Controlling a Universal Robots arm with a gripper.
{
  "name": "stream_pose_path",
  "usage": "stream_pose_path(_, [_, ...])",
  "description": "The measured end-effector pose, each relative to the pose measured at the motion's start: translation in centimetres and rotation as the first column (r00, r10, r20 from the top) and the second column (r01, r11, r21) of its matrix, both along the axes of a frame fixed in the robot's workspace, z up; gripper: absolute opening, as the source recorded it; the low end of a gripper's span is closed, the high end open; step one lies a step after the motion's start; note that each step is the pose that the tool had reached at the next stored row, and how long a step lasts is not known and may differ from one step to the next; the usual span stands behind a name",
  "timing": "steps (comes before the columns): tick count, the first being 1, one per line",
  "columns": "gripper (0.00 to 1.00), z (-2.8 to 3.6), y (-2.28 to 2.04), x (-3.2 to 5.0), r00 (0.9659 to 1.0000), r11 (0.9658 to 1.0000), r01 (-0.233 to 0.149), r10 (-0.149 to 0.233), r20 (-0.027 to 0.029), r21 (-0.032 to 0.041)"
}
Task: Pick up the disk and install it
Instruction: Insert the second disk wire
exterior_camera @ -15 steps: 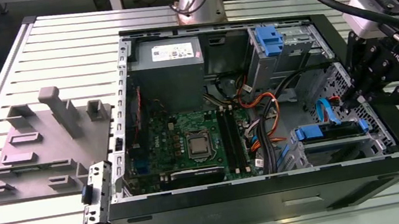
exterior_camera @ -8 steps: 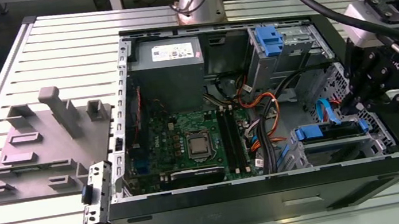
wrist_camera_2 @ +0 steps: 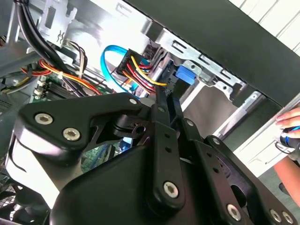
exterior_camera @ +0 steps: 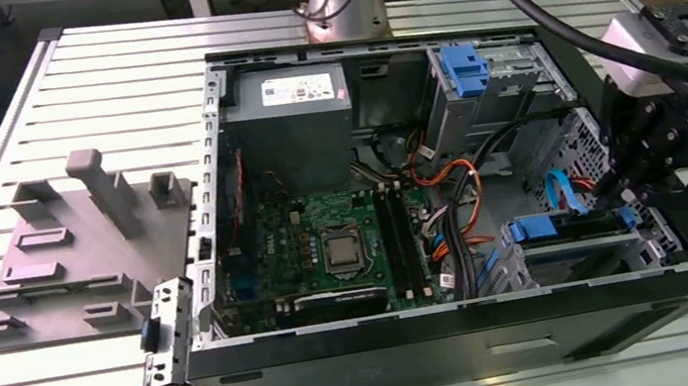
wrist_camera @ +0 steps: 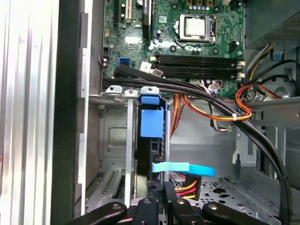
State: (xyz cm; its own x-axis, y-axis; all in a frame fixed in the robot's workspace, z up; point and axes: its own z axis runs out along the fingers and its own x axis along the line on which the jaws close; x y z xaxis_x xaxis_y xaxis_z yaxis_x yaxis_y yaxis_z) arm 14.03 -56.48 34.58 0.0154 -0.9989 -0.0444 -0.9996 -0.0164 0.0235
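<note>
- The gripper [exterior_camera: 642, 182] sits low inside the computer case [exterior_camera: 470, 336], by the drive cage [exterior_camera: 586, 256] at the exterior view's right.
- Black cable bundles [wrist_camera: 187, 86] and orange-red wires [wrist_camera: 220, 115] cross just beside the cage.
- The motherboard [exterior_camera: 324, 245] area lies open.

We see even overhead light on the slatted table [exterior_camera: 14, 117], deep shadow inside the computer case [exterior_camera: 470, 341], and glare on metal behind the gripper linkage [wrist_camera_2: 159, 154].
</note>
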Motion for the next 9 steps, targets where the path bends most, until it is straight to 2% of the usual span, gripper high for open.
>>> stream_pose_path(2, [0.18,0.0,-0.14,0.01,1.0,1.0,0.0,0.0,0.0,-0.0001])
stream_pose_path(9, [0.18,-0.12,-0.15,0.35,1.0,1.0,0.0,0.0,0.0,0.0])
